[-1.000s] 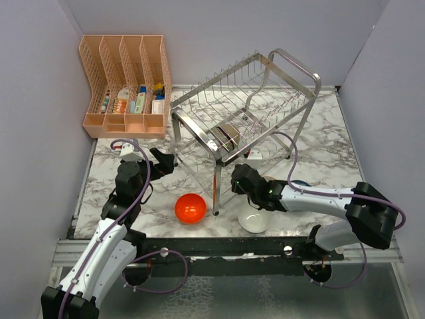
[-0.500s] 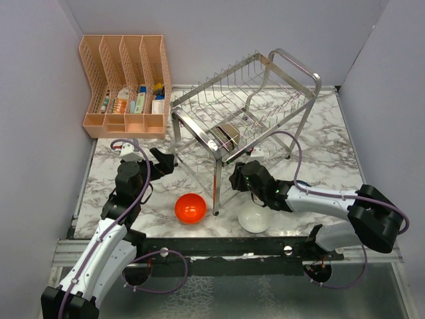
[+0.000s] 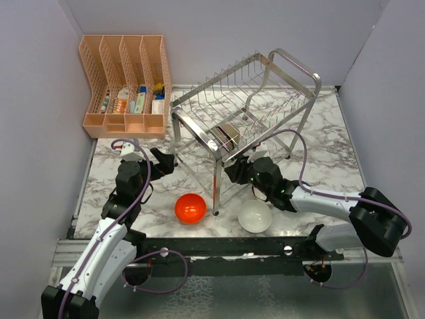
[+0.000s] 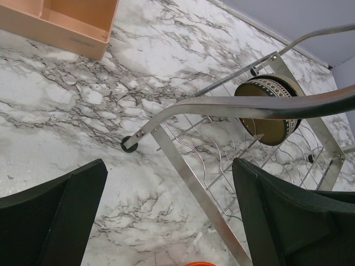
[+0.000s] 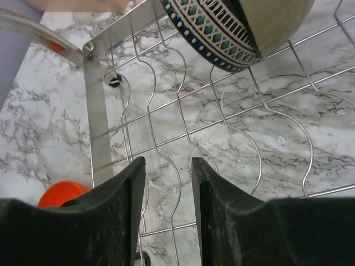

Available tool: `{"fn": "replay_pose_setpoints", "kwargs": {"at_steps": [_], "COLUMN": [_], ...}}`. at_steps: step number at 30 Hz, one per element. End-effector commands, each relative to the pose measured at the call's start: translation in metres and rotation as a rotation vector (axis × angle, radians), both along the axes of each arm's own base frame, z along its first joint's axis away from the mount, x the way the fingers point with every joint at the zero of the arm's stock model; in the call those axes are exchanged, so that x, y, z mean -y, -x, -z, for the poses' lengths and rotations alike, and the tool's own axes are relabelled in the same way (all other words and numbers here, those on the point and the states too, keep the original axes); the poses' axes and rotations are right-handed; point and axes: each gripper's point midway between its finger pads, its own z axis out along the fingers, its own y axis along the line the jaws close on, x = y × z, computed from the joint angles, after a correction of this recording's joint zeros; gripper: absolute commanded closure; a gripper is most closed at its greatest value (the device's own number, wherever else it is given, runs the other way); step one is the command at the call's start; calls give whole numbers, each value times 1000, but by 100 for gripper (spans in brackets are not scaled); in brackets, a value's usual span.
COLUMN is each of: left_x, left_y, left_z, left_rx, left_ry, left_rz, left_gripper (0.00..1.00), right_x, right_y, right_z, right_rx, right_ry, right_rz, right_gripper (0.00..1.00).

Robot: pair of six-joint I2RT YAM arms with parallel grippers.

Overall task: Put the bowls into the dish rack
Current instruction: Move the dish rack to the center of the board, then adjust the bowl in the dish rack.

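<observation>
The steel dish rack [image 3: 246, 100] stands mid-table. A dark brown bowl [image 3: 228, 136] with a patterned rim stands on edge in its lower tier; it also shows in the left wrist view [image 4: 272, 113] and the right wrist view [image 5: 244, 25]. A red-orange bowl [image 3: 190, 208] and a white bowl [image 3: 255, 216] sit on the marble in front of the rack. My right gripper [image 3: 238, 167] is at the rack's front lower edge, jaws a little apart and empty [image 5: 168, 163] over the lower-tier wires. My left gripper [image 3: 166, 161] is wide open and empty [image 4: 169, 166], left of the rack's leg. The other bowls are out of view.
A peach slotted organiser [image 3: 126, 83] with small items stands at the back left. The rack's front leg [image 3: 216, 189] stands between the red-orange bowl and my right gripper. The red-orange bowl shows at the right wrist view's lower left [image 5: 58, 195]. Grey walls close in both sides.
My right gripper has moved up and left from above the white bowl to the rack's lower tier. The white bowl stays on the table. The left arm has not moved.
</observation>
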Motion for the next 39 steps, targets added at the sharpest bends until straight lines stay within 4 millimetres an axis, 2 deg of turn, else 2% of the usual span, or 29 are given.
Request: {"fn": "replay_pose_setpoints", "kwargs": {"at_steps": [1, 5, 11, 22, 32, 35, 39], "left_x": [-1, 0, -1, -2, -2, -3, -3], "left_y": [-2, -3, -4, -7, -7, -6, -6], "left_z": [-5, -5, -3, 1, 2, 2, 3], "left_rx": [28, 28, 20, 3, 5, 4, 5], "left_ry": [-2, -3, -13, -24, -29, -31, -31], "left_rz": [-1, 1, -2, -8, -8, -11, -12], "left_gripper": [1, 1, 1, 1, 1, 1, 1], "right_x": [1, 1, -11, -19, -28, -28, -33], "right_y": [-14, -30, -42, -67, -85, -91, -87], "right_z": [-28, -37, -57, -71, -70, -64, -52], "right_rx": [80, 112, 200, 274, 306, 291, 259], "right_ry": [-117, -179, -233, -279, -316, -296, -299], "right_rz": [-15, -39, -92, -122, -133, -119, -148], "right_gripper": [60, 60, 60, 61, 61, 61, 61]}}
